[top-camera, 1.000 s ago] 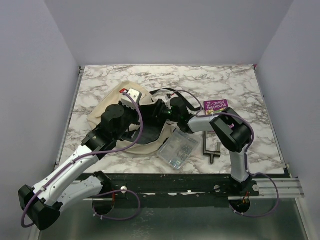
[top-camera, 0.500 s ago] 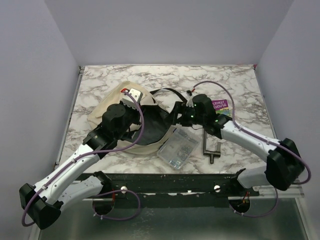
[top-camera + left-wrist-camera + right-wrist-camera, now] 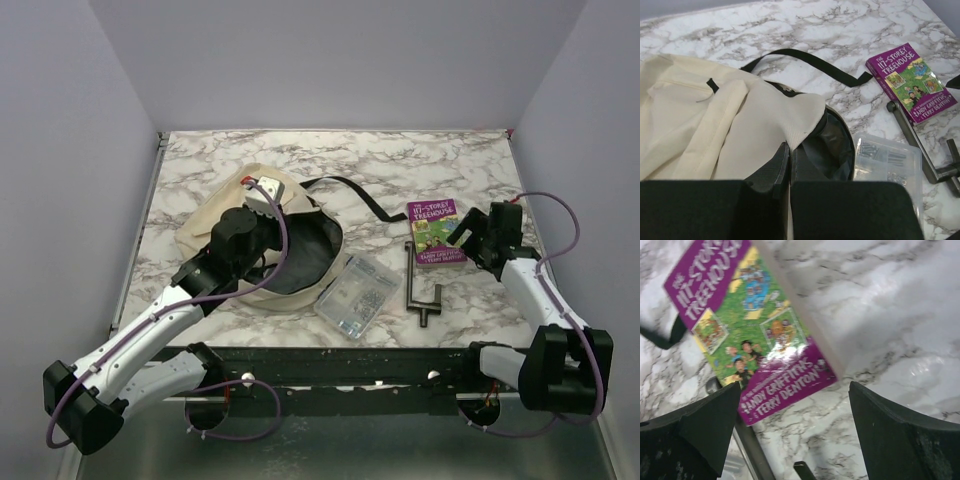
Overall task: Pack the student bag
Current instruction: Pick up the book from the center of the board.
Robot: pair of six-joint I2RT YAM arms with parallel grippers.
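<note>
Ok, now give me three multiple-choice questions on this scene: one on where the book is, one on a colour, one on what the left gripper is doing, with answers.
1. Where is the book? A in the student bag; B on the table, outside the bag; C held in the right gripper.
2. What colour is the bag's strap? A black; B red; C cream.
3. The left gripper is: A open; B shut on the bag's rim; C shut on the book.

Answers: 1 B, it lies flat on the marble with the right gripper open above it. 2 A, the strap trailing across the table is black. 3 B, its fingers pinch cream fabric at the opening.
</note>
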